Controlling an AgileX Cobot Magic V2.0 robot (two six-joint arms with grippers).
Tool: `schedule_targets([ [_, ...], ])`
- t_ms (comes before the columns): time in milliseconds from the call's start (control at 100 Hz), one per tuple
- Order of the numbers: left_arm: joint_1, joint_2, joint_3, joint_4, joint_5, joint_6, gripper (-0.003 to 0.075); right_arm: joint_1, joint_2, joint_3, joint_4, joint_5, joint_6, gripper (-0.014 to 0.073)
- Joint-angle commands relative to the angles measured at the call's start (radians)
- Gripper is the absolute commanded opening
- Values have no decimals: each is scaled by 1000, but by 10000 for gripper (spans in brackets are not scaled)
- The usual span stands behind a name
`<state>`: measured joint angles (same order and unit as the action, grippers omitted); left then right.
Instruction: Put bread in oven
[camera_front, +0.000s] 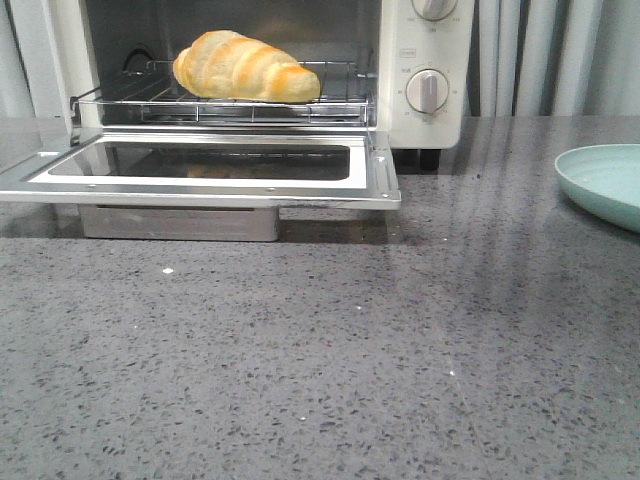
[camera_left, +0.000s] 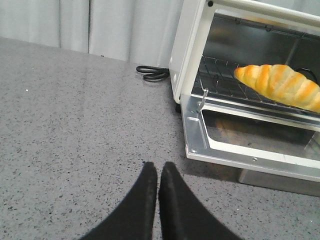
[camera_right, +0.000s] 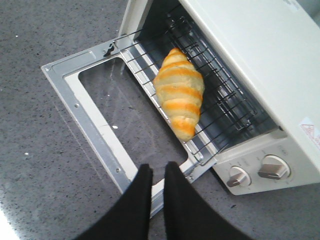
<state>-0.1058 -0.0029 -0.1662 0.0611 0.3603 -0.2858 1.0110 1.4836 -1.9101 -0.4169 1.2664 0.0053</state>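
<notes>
The bread (camera_front: 245, 68), a golden-brown roll with cream stripes, lies on the wire rack (camera_front: 340, 100) inside the cream-white oven (camera_front: 430, 40). The glass door (camera_front: 200, 190) hangs fully open, flat over the counter. Neither gripper shows in the front view. My left gripper (camera_left: 158, 167) is shut and empty, low over the grey counter beside the door's corner (camera_left: 192, 150), well short of the bread (camera_left: 280, 85). My right gripper (camera_right: 158, 169) hovers above the door's front edge (camera_right: 120, 172), its fingers closed to a narrow slit with nothing between them, the bread (camera_right: 181, 97) beyond them on the rack.
A pale green plate (camera_front: 605, 180) sits at the right edge of the speckled counter. A coiled black cable (camera_left: 152, 73) lies beside the oven's side wall (camera_left: 187, 50). Two round knobs (camera_right: 272, 169) are on the oven's front panel. Curtains hang behind.
</notes>
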Motion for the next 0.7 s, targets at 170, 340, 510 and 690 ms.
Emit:
schedule_targets([
  [170,3,-27,-11,-11,-78,-1,-21,-7,-31,-31,-93,45,2,-57],
  [340,3,-27,-11,-11,-78,-1,-21,-7,-20,-31,-93,26,2,-57],
  [510,3,-27,-11,-11,-78,-1,-21,-7,-11,-31,-93,26,2,-57],
  [690,3,-27,-11,-11,-78,-1,-21,-8,-8,-31,-110,47,2,-57],
])
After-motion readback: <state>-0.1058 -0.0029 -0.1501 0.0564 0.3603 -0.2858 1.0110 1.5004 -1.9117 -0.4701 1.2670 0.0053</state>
